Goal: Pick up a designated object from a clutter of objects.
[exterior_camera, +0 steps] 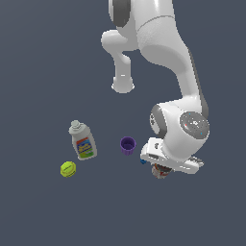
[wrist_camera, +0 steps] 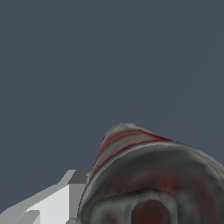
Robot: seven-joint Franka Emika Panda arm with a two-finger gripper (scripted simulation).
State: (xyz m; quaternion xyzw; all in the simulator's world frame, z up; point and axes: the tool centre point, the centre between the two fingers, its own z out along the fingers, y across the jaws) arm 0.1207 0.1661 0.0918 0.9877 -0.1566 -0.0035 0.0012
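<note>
In the exterior view, the white Franka arm [exterior_camera: 163, 53] bends down over a flat dark grey-blue counter [exterior_camera: 38, 211]; its hand sits low toward the exterior view's right, and the jaws [exterior_camera: 161, 172] are hidden beneath the white wrist housing, so whether they are open, closed or clamped on anything cannot be told. Just under that housing peeks the small cylindrical can with a red-and-white label [exterior_camera: 161, 172]; only a sliver of reddish-brown and pale colour shows, and whether it rests on the counter or hangs clear of it cannot be told. A tiny blue piece [exterior_camera: 142, 162] shows at the housing's edge, just beside the hand. Near the hand, toward the exterior view's left, stands a small purple cup [exterior_camera: 127, 145], upright with its mouth open; its inside looks dark and no contents can be made out. Farther left stands a white plastic bottle with a colourful label and a grey cap [exterior_camera: 82, 141], upright; near it, closer to the camera, sits a yellow-green ball [exterior_camera: 68, 169], apart from the bottle.

In the wrist view, the can [wrist_camera: 144, 183] fills the near corner of the picture; its round end is dark brownish-grey with blurred red patches, and red and white bands run along its side; a pale grey finger [wrist_camera: 57, 201] lies right beside it, though contact is not clear.
</note>
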